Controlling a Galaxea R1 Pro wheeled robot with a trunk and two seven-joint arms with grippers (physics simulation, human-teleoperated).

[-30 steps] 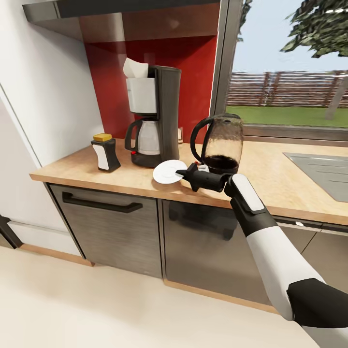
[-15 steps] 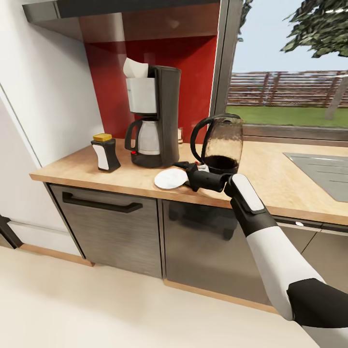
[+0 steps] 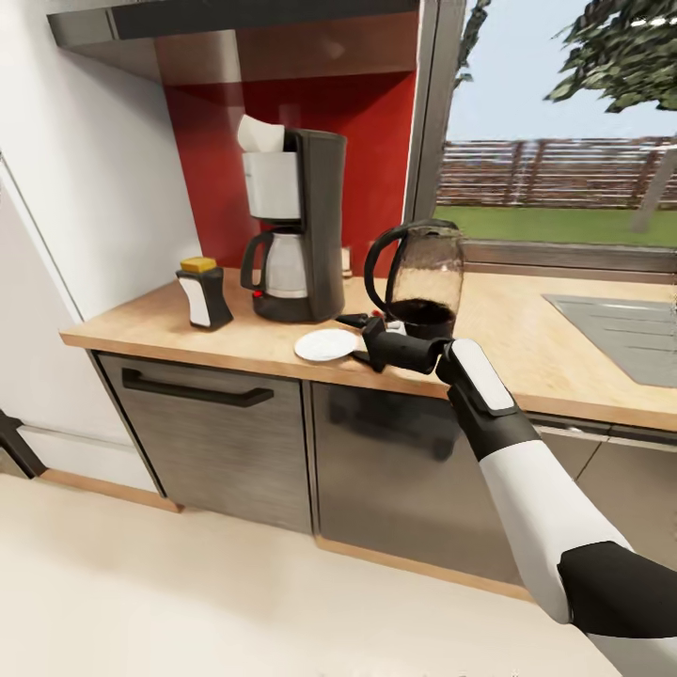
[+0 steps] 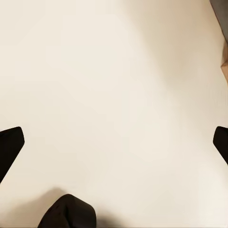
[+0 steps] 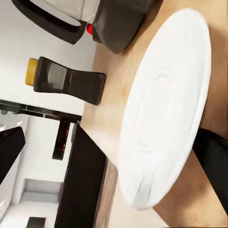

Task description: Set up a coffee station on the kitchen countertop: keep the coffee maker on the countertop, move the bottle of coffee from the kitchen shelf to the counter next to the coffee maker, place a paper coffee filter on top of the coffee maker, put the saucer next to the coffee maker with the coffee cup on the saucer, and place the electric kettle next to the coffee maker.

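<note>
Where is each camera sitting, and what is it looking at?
Head view: from the robot's head, looking down at the countertop, coffee maker and saucer; its right arm shows.
Left wrist view: on the left arm, facing pale floor; dark fingertips show.
Right wrist view: on the right arm, close to the saucer; fingertips show.
Head and right wrist views share the saucer.

Saucer [image 3: 325, 344] is now laid flat on countertop [image 3: 169, 329], tilted before. Right gripper [image 3: 357, 336] is parted from it, apparently released. Head view slightly shifted.
</note>
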